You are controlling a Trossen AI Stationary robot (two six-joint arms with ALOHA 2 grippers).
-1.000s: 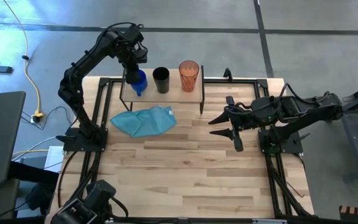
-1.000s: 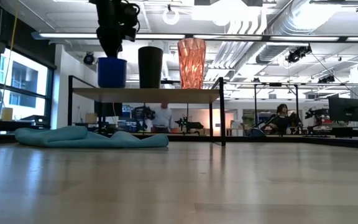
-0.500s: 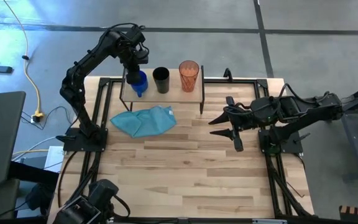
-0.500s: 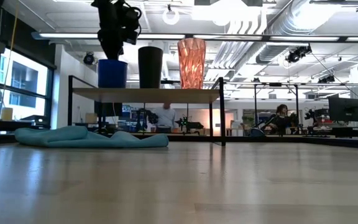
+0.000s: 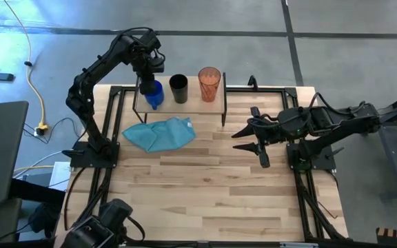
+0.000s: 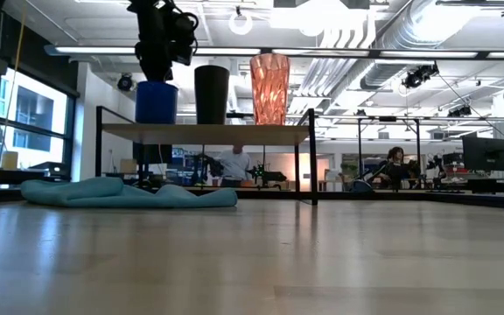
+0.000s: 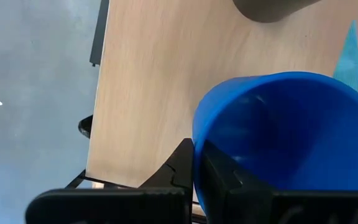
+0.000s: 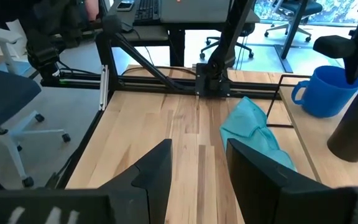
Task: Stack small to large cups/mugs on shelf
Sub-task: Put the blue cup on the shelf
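The blue mug (image 5: 154,91) stands on its base at the left end of the shelf (image 5: 193,98), with the black cup (image 5: 178,88) and the red-orange tumbler (image 5: 209,83) upright in a row to its right. In the low view the mug (image 6: 157,101), the cup (image 6: 212,94) and the tumbler (image 6: 269,88) stand on the shelf top (image 6: 204,133). My left gripper (image 7: 199,174) comes down on the mug (image 7: 278,124) and is shut on it. My right gripper (image 5: 249,150) hangs open over the table's right half, away from the cups. My left gripper holds the blue mug by its rim (image 7: 199,155), with one finger (image 7: 182,165) outside the wall and the other inside the hollow. It comes from above, pointing down. The mug stays upright with its base on the shelf top.
A teal cloth (image 5: 160,133) lies crumpled on the table just in front of the shelf. The shelf's thin black legs (image 6: 311,157) and the black frame along the table's edges (image 5: 302,186) border the work area. People sit at desks in the room behind.
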